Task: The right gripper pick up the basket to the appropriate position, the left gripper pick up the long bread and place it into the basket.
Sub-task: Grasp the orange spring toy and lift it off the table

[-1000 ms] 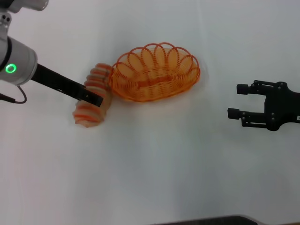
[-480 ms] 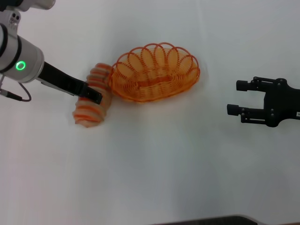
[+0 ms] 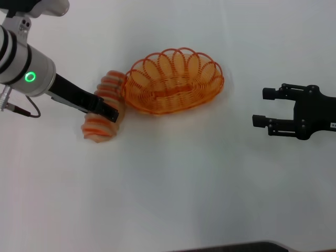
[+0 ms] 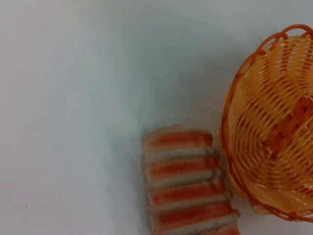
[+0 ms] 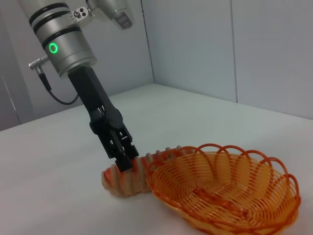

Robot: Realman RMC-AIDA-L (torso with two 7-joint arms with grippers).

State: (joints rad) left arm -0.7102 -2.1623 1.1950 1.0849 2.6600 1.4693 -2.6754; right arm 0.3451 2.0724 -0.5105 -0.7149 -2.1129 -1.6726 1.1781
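Note:
The long bread (image 3: 101,116), a tan loaf with orange-red ridges, lies on the white table just left of the basket (image 3: 173,80), touching or nearly touching its rim. The left gripper (image 3: 110,113) hangs slanted over the middle of the loaf, its tip at the loaf's top. The right wrist view shows this gripper (image 5: 125,159) down on the bread (image 5: 120,180) beside the basket (image 5: 222,191). The left wrist view shows the bread (image 4: 188,181) and the basket (image 4: 274,122) from above. The right gripper (image 3: 262,107) is open and empty, well right of the basket.
The white table (image 3: 173,178) carries only the bread and the basket. A dark edge (image 3: 236,247) runs along the table's front. Grey walls (image 5: 205,44) stand behind the table in the right wrist view.
The left arm has shifted slightly to the right, its gripper staying over the bread. The right gripper has drifted a little left. The bread and the basket have not moved.

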